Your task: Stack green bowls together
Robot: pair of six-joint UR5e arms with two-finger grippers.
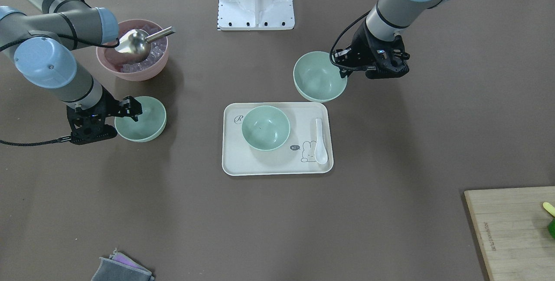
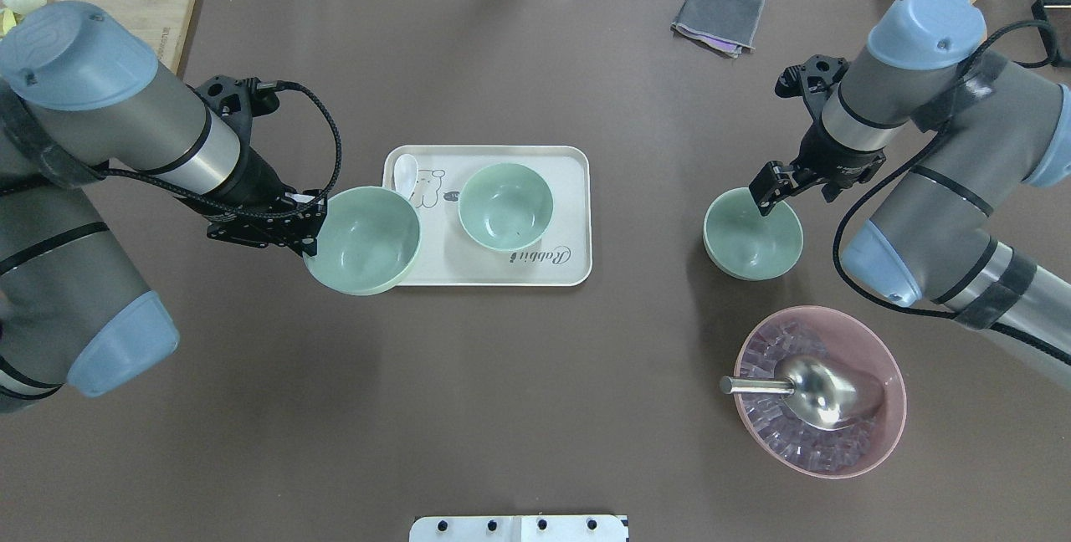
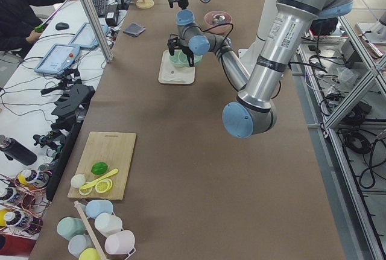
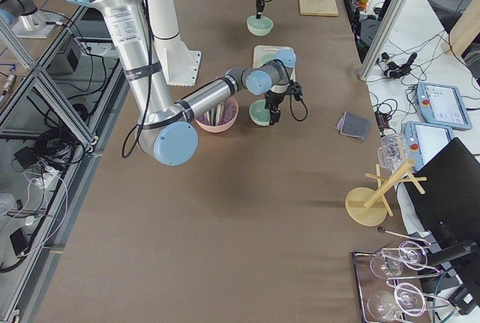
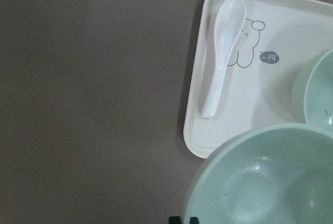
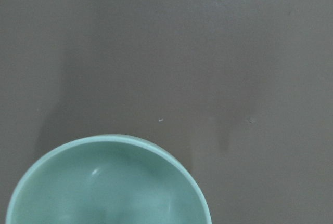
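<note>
My left gripper (image 2: 308,228) is clamped on the left rim of the left green bowl (image 2: 364,241), one finger inside the wall and one outside. The bowl hangs mouth up over the corner of the tray (image 2: 577,191) nearest me on the left. Because it covers that corner, I judge it lifted, not resting. Beyond it, a white spoon (image 2: 407,174) lies along the tray's left edge, toward the far corner.

The middle green bowl (image 2: 505,206) stands mouth up about mid-tray, a little toward the right edge and apart from the bowl I carry. It lies straight to the right of my left fingers, with only bare tray between. The bowls are round, so no turning is needed. I would carry mine rightward until the rims line up, then lower it in. The spoon sits clear of that line.

Further right, well off the tray's right edge, my right gripper (image 2: 766,195) is open over the far rim of the right green bowl (image 2: 751,237). That one has not left the table (image 2: 502,408). My left hand is much the nearer to the tray bowl.
</note>
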